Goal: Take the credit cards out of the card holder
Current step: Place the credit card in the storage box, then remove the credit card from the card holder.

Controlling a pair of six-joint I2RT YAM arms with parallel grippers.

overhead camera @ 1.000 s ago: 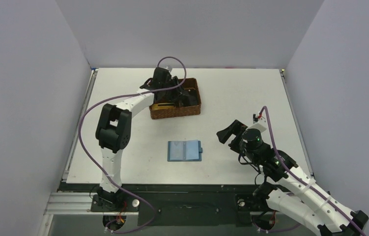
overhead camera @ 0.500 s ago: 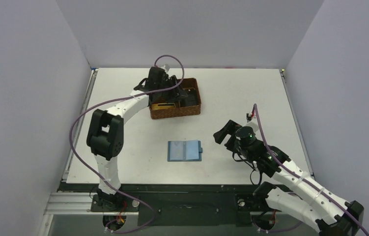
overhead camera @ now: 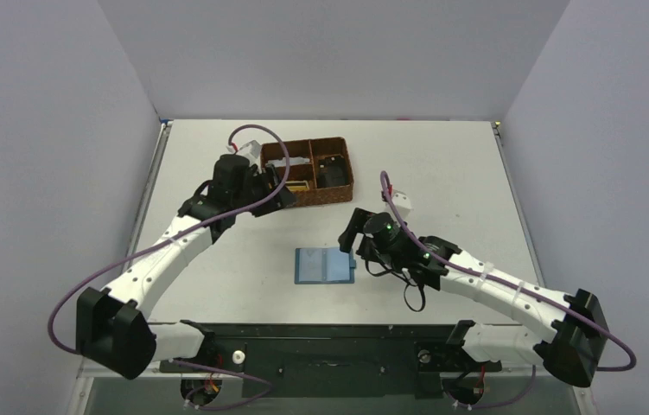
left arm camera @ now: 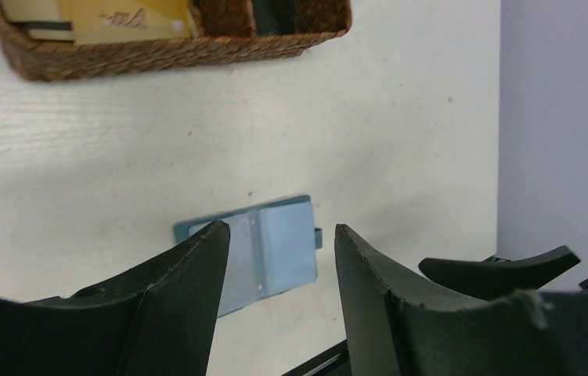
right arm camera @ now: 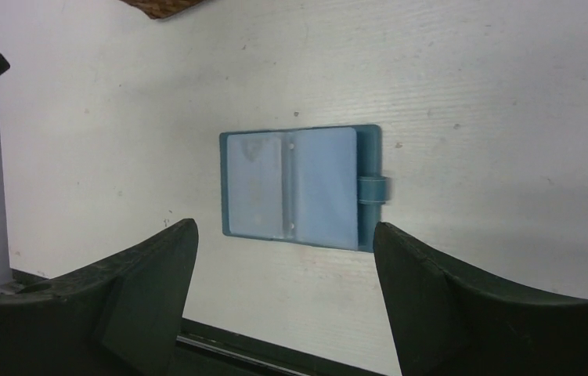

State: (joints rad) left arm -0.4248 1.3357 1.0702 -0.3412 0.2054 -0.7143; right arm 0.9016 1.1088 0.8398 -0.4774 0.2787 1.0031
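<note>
The teal-blue card holder (overhead camera: 324, 265) lies open and flat on the white table, snap tab to the right. It shows in the right wrist view (right arm camera: 298, 188) and the left wrist view (left arm camera: 271, 247). Its grey-blue pockets face up, and the left pocket (right arm camera: 253, 184) shows a faint pale shape. A tan-gold card (left arm camera: 130, 19) lies in the brown woven basket (overhead camera: 331, 192). My left gripper (overhead camera: 279, 197) is open and empty beside the basket's near left corner. My right gripper (overhead camera: 352, 235) is open and empty, just above and right of the holder.
The basket (left arm camera: 165, 51) has compartments holding the card and dark items. The table's near edge with a black rail (overhead camera: 321, 328) runs just below the holder. A finger of the right gripper (left arm camera: 502, 266) shows in the left wrist view.
My left gripper has pulled back out of the basket to the near left. My right gripper has moved left until it is next to the card holder. The holder has not moved.
</note>
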